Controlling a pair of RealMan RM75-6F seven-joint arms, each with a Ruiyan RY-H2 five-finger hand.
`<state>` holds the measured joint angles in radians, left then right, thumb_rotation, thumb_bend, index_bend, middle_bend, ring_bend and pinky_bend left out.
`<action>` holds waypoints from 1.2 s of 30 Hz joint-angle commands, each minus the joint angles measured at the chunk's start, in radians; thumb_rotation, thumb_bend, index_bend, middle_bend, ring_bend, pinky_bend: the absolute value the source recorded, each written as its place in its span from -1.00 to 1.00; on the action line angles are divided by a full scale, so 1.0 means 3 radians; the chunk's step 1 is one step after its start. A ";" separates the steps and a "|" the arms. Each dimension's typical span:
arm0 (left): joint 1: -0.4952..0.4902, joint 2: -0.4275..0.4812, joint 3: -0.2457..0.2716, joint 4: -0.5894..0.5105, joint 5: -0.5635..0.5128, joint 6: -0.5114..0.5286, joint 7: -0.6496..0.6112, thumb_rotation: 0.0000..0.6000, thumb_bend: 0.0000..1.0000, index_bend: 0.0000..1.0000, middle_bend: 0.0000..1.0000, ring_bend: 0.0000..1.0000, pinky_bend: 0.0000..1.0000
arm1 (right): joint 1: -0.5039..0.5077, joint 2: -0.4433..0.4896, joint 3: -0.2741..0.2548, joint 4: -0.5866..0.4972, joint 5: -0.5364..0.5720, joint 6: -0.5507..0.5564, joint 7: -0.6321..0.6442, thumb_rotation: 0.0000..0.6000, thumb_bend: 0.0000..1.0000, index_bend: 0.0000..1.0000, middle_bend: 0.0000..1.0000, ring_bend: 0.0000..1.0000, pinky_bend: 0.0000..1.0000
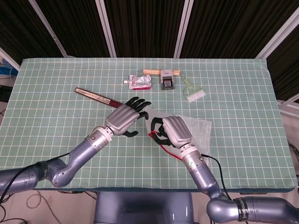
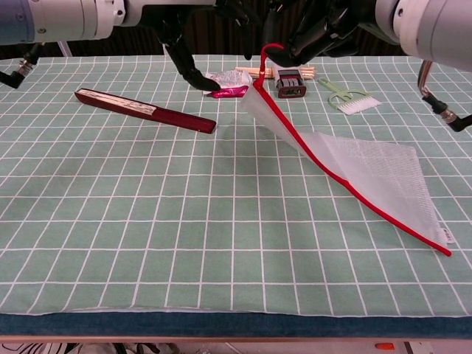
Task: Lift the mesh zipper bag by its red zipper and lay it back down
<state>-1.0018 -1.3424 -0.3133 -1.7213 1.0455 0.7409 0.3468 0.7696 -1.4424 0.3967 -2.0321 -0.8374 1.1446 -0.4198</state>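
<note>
Green gridded tablecloth (image 2: 110, 221) under it all. Mesh zipper bag (image 2: 376, 177) hangs tilted, near-right corner on the table, its red zipper (image 2: 324, 164) running up-left to the right hand (image 1: 175, 133), which pinches its top end. Left hand (image 1: 125, 116) hovers just beside, fingers loosely apart, holding nothing.

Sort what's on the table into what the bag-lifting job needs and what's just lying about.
Job: mesh zipper bag, its red zipper, the right hand pinching it up.

Lying about: folded fan, squeezed tube, stamp, small brush, wooden sticks.
</note>
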 commanded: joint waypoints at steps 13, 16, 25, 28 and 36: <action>-0.0094 -0.0153 0.0136 -0.0001 0.0039 0.0039 -0.0110 1.00 -0.34 -0.08 -0.85 -1.00 -0.91 | 0.0022 0.0053 -0.0064 -0.0008 0.0013 0.0036 0.0091 1.00 0.23 0.47 1.00 1.00 0.88; -0.0118 -0.0175 0.0150 0.0012 0.0040 0.0059 -0.0119 1.00 -0.30 -0.04 -0.85 -1.00 -0.91 | 0.0029 0.0064 -0.0073 -0.0007 0.0008 0.0050 0.0104 1.00 0.23 0.48 1.00 1.00 0.88; -0.0170 -0.0216 0.0175 0.0024 0.0007 0.0103 -0.0142 1.00 -0.25 0.01 -0.84 -1.00 -0.91 | 0.0033 0.0097 -0.0103 -0.0014 0.0019 0.0077 0.0154 1.00 0.23 0.48 1.00 1.00 0.88; -0.0186 -0.0231 0.0187 0.0024 -0.0004 0.0121 -0.0144 1.00 -0.22 0.02 -0.84 -1.00 -0.91 | 0.0036 0.0108 -0.0112 -0.0018 0.0013 0.0083 0.0170 1.00 0.23 0.48 1.00 1.00 0.88; -0.0205 -0.0249 0.0211 0.0028 -0.0026 0.0185 -0.0141 1.00 -0.18 0.07 -0.83 -1.00 -0.91 | 0.0041 0.0137 -0.0130 -0.0019 0.0011 0.0087 0.0213 1.00 0.23 0.48 1.00 1.00 0.88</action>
<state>-1.0630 -1.4161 -0.2505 -1.7138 1.0387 0.7949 0.3049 0.7820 -1.4017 0.3582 -2.0380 -0.8337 1.1707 -0.3563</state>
